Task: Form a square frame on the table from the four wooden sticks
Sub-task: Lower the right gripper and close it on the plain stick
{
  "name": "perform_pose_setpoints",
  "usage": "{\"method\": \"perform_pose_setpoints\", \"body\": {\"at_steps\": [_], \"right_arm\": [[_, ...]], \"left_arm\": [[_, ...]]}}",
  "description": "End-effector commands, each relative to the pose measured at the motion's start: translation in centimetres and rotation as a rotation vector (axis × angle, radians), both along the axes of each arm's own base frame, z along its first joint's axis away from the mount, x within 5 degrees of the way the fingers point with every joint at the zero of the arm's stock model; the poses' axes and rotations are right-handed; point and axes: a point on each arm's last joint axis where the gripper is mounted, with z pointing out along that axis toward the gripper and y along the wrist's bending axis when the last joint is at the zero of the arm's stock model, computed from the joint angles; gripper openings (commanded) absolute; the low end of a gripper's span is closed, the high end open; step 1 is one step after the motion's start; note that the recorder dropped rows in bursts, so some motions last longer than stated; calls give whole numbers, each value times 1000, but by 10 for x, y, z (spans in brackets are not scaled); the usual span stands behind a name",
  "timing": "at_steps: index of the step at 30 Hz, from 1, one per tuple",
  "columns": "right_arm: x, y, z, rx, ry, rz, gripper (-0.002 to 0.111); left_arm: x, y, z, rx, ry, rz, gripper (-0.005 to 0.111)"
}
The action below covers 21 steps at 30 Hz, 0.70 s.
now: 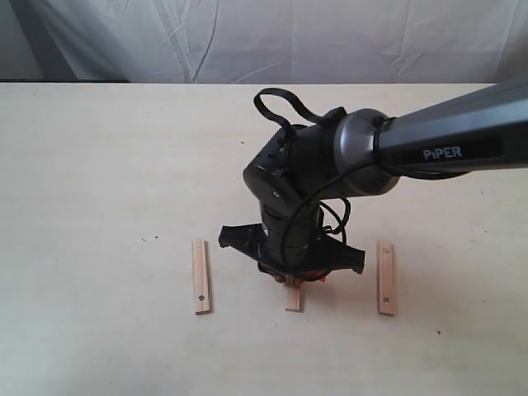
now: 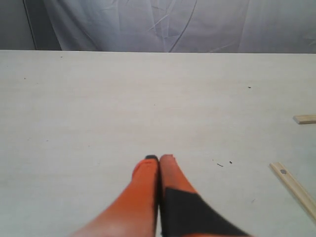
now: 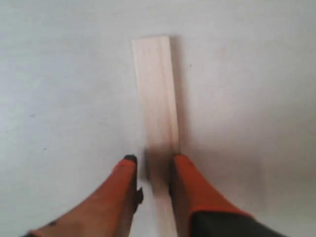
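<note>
Three of the wooden sticks show on the table (image 1: 99,165) in the exterior view. A left stick (image 1: 200,287) and a right stick (image 1: 385,277) lie parallel, each with small dark holes. Between them a middle stick (image 1: 293,300) pokes out from under my right gripper (image 1: 290,282), which points straight down over it. In the right wrist view that stick (image 3: 154,89) runs between the orange fingers (image 3: 190,185) of the right gripper (image 3: 154,159); a narrow gap remains on one side. My left gripper (image 2: 159,158) is shut on nothing above bare table. The fourth stick is hidden.
The right arm (image 1: 445,140) reaches in from the right edge and covers the table's middle. In the left wrist view a holed stick (image 2: 295,186) and another stick's end (image 2: 305,119) lie at the frame's edge. A wrinkled white cloth (image 1: 272,37) hangs behind the table.
</note>
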Motion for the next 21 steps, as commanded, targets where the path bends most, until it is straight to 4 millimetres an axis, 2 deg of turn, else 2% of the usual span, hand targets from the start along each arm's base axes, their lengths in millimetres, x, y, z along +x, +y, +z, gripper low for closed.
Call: {"method": "perform_pose_setpoints", "body": {"at_steps": [1, 3, 16, 21], "right_arm": [[-1, 0, -1, -7, 13, 36, 46], [-1, 0, 2, -2, 8, 43, 50], [2, -4, 4, -72, -8, 231, 50], [1, -5, 0, -82, 3, 230, 48]], "left_arm": [[0, 0, 0, 5, -9, 1, 0], [0, 0, 0, 5, -9, 1, 0], [0, 0, 0, 5, -9, 1, 0], [0, 0, 0, 5, -9, 1, 0]]}}
